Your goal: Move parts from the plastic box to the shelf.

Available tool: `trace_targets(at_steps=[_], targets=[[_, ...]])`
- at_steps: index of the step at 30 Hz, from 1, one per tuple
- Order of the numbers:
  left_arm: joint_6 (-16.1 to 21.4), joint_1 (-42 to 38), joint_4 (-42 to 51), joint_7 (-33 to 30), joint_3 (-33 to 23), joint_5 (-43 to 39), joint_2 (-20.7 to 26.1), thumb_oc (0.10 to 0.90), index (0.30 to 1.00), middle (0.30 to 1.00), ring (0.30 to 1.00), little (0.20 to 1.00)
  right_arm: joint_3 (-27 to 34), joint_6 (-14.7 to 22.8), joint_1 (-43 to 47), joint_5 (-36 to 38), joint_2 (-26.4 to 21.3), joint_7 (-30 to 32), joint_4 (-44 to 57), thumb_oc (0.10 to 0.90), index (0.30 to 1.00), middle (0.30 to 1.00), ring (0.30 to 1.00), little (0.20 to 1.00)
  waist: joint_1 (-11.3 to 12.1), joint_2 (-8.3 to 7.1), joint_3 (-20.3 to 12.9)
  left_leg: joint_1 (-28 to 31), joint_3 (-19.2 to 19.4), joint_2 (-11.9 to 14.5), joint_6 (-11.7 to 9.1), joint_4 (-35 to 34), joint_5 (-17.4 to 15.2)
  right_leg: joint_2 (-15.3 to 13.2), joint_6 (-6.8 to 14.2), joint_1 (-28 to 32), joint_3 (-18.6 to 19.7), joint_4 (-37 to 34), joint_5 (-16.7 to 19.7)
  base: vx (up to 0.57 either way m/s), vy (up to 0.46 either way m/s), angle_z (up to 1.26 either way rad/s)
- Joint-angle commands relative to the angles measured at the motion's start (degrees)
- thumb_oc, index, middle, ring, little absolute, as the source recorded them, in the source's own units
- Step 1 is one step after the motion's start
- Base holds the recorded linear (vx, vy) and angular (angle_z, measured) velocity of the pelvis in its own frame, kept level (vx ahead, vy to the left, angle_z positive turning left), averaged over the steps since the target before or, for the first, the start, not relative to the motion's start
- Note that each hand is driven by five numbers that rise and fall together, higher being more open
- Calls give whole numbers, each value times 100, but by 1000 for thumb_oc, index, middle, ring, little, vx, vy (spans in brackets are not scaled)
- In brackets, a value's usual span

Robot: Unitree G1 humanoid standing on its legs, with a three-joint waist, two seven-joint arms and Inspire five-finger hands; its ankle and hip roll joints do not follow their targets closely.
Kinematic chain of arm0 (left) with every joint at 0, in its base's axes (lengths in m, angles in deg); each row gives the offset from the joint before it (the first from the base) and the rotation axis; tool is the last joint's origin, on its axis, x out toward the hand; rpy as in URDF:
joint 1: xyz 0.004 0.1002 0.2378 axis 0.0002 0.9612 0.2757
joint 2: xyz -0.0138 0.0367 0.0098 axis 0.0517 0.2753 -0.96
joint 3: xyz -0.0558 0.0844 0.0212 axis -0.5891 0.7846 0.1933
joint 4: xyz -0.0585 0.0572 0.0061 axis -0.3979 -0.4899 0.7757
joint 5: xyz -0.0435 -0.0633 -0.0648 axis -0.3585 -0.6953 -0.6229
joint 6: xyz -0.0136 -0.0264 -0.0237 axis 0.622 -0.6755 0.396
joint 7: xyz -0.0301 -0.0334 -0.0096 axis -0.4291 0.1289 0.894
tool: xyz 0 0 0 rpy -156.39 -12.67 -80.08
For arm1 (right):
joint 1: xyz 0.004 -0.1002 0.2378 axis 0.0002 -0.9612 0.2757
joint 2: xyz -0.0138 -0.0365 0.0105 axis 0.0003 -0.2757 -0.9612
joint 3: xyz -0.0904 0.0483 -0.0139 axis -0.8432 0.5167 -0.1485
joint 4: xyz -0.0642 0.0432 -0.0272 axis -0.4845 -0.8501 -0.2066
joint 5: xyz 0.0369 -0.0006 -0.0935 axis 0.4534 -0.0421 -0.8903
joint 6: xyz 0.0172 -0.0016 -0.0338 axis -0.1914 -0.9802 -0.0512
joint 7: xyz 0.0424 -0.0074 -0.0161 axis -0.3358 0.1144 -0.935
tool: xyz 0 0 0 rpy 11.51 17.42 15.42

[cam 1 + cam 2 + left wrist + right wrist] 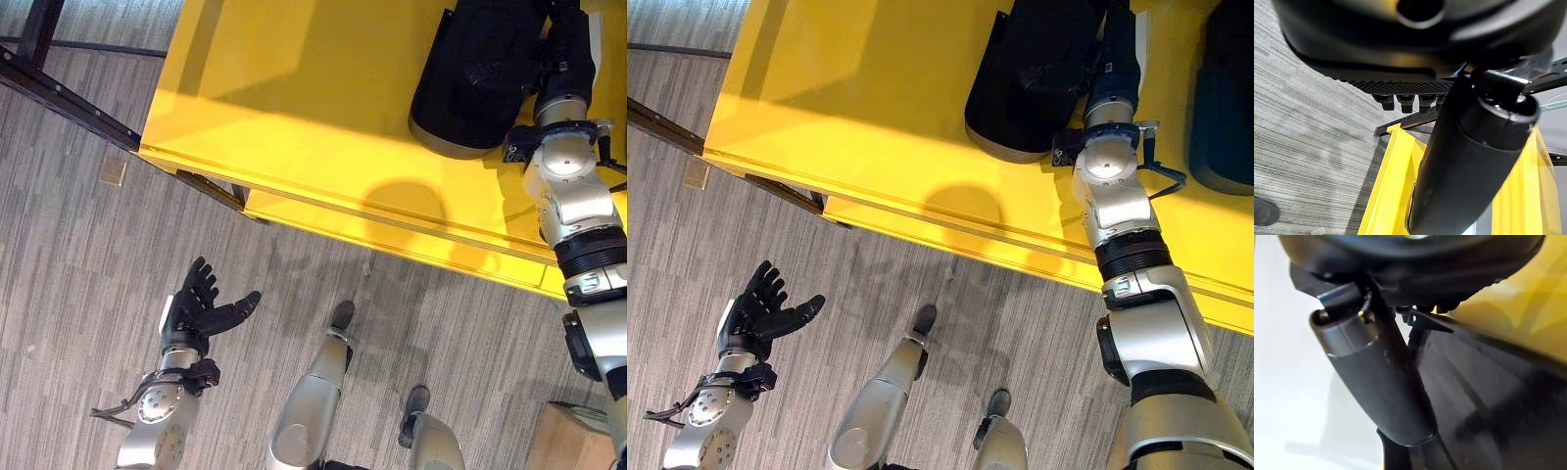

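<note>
**Right hand on black part at yellow shelf**

Left eye view: grey striped carpet floor (pixel 78 255), yellow shelf (pixel 294 88) across the upper part, dark frame rail (pixel 59 93) at upper left. A black part (pixel 470 78), bulky w/ a rounded near end, lies on the shelf top. Right hand (pixel 563 44) is up against the part's right side; fingers lost against the dark body, so can't tell if they wrap it. Left hand (pixel 201 304) hangs low over the floor, well apart from the shelf, fingers spread and relaxed, carrying nothing. Small tan square (pixel 114 172) on the floor nr the rail; a cardboard-coloured box corner (pixel 573 441) at lower right.

Right eye view: same scene; a second dark part (pixel 1225 98) sits on the shelf to the right of the arm, apart from the first.

Left wrist view: thumb and fingertips w/ nothing between them, yellow shelf edges and floor past them.

Right wrist view: thumb lies along the part's black moulded wall, touching or v. close; rest of the fingers hidden.

Handling, as a guess: the part looks like rigid moulded plastic, matte, prob. not slippery, bulky more than heavy, not fragile. Too wide for one hand to span; best purchase prob. on a wall edge or rim, thumb one side, fingers the other. Plastic box itself can't be made out.
</note>
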Motion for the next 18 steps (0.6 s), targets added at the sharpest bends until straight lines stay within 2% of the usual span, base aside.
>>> trace_targets(at_steps=[1, 18], targets=[[626, 253, 671, -71, -560, -200, 416, 900, 1000, 1000, 1000, 1000, -348, 466, 926, 43, -233, 34, 211, 900, 1000, 1000, 1000, 1000, 115, -184, -269, -551, -244, 473, -355, -274, 508, 264, -627, 29, 259, -110, -330, 0, 0, 0], [619, 217, 560, -43, -548, -199, 435, 900, 1000, 1000, 1000, 1000, -307, 461, 869, 114, -290, 13, 255, 900, 1000, 1000, 1000, 1000, 91, -266, -310, -556, -206, 500, -357, -205, 476, 266, -614, 124, 258, -222, -280, -1, 1, 0]])
